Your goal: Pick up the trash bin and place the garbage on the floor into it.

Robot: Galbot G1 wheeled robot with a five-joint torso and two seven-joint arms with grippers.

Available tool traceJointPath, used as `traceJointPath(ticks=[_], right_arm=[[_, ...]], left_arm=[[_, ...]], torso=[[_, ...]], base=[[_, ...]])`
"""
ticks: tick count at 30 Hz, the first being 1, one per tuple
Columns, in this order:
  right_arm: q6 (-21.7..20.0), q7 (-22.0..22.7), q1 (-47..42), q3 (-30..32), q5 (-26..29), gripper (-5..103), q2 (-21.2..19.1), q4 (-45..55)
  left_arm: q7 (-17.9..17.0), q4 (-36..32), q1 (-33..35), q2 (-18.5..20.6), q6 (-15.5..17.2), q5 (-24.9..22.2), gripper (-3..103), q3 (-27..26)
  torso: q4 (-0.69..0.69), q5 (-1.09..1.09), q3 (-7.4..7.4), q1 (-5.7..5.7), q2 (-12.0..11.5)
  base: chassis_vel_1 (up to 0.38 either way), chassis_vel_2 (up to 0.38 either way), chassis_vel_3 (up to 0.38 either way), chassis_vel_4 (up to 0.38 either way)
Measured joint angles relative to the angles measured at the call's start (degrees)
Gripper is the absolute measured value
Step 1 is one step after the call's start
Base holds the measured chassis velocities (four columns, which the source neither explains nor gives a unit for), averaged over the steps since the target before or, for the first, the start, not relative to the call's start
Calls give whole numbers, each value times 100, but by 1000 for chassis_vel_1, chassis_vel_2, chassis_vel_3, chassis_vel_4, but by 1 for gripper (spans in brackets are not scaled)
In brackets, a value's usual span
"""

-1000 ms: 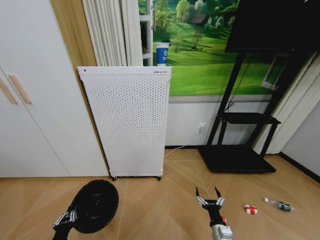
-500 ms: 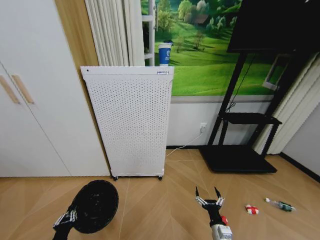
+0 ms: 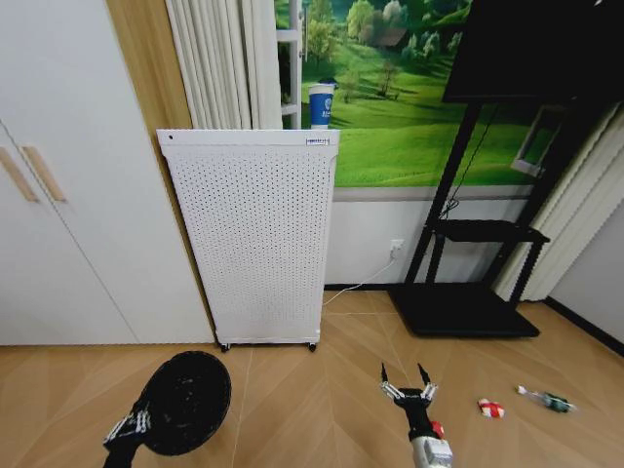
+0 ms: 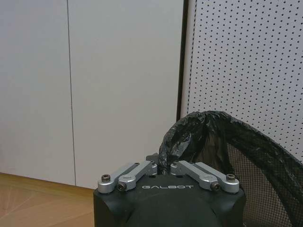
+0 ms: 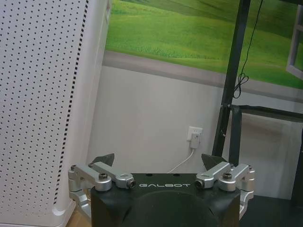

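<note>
Nothing has shifted: my left pincer (image 3: 130, 427) grips the trash bin (image 3: 183, 401), right pincer (image 3: 409, 382) open; its thin rim hold may slip.

**What the views cut off or hide**

In the head view the left gripper (image 3: 125, 431) sits at the lower edge, its arm cut off there, and its fingertips are lost against the dark trash bin (image 3: 183, 400). The left wrist view crops the bin's far side and base, and its bag lining hides the rim where the fingers close. The right gripper (image 3: 409, 378) covers most of a red wad (image 3: 438, 428) just beside its wrist. The red-and-white wrapper (image 3: 489, 409) and the green-and-white piece (image 3: 549, 400) are too small to make out any print. The white perforated appliance (image 5: 42, 109) runs past the right wrist view's edge.
</note>
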Motion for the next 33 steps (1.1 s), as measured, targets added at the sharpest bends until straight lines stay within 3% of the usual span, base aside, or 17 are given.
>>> traceJointPath(ticks=[19,22,24,33], right_arm=[[41,-91,19,27,-273,100,-35,-116],[-163,-192,69,84,-338,100,-92,-196],[-401,-372,197,142,-336,100,-239,-361],[-500,-771,895,155,-427,100,-694,-1379]], left_arm=[[-1,-11,-11,33,-5,26,6,36],[-2,-12,-14,41,-5,25,6,44],[-3,-6,-23,54,-5,24,6,58],[-26,57,-205,99,7,34,6,111]], torso=[[0,0,0,0,0],[0,0,0,0,0],[0,-1,0,0,0],[0,1,1,0,0]], base=[[0,0,0,0],[0,0,0,0],[0,0,0,0],[0,0,0,0]])
